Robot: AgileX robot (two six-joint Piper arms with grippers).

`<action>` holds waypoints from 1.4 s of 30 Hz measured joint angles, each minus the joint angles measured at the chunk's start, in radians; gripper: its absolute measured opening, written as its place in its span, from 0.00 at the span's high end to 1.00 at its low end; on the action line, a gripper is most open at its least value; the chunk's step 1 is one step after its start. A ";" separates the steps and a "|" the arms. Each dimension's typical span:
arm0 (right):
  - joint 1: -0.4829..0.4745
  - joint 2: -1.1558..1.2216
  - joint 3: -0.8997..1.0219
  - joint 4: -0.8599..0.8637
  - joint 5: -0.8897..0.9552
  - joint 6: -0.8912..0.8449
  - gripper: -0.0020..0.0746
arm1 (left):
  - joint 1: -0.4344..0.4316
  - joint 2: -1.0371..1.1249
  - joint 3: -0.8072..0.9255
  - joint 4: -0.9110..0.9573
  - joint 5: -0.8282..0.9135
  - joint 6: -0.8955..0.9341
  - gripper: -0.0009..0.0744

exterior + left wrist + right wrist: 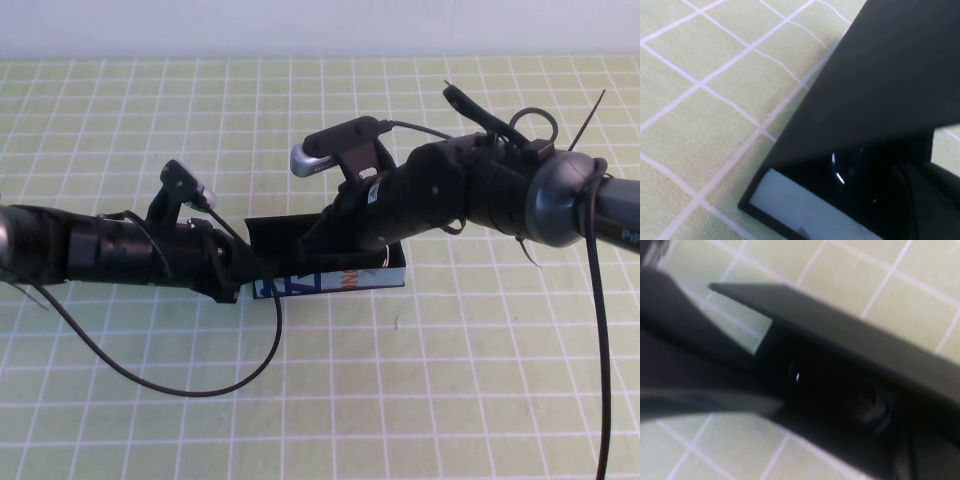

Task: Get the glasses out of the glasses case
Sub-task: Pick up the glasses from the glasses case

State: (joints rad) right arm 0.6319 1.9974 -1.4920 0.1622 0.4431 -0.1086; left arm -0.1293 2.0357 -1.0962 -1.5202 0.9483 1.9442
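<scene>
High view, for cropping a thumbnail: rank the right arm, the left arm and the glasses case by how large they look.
1. Right arm, largest, though it may sit nearer the camera.
2. Left arm.
3. Glasses case, smallest as seen; both arms cover much of it. Left hand at its left end, right hand inside it, both hidden.

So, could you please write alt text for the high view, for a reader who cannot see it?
Two black robot arms meet over an open black glasses case on a green gridded table. The right hand reaches into the case from the right, shut; the left hand is at the case's left end, by its white-blue side panel.
</scene>
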 joint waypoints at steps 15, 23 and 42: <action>-0.035 0.001 -0.006 0.000 -0.175 0.000 0.99 | 0.000 0.000 -0.002 0.008 0.002 0.000 0.99; -0.071 0.079 -0.138 0.002 -0.069 0.000 0.99 | 0.000 0.000 -0.003 0.013 0.004 -0.004 0.99; -0.104 0.260 -0.386 0.042 0.217 0.000 0.99 | 0.000 0.000 -0.004 0.023 0.007 -0.008 0.99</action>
State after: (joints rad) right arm 0.5279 2.2571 -1.8779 0.2040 0.6601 -0.1086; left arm -0.1293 2.0357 -1.1002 -1.4972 0.9551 1.9360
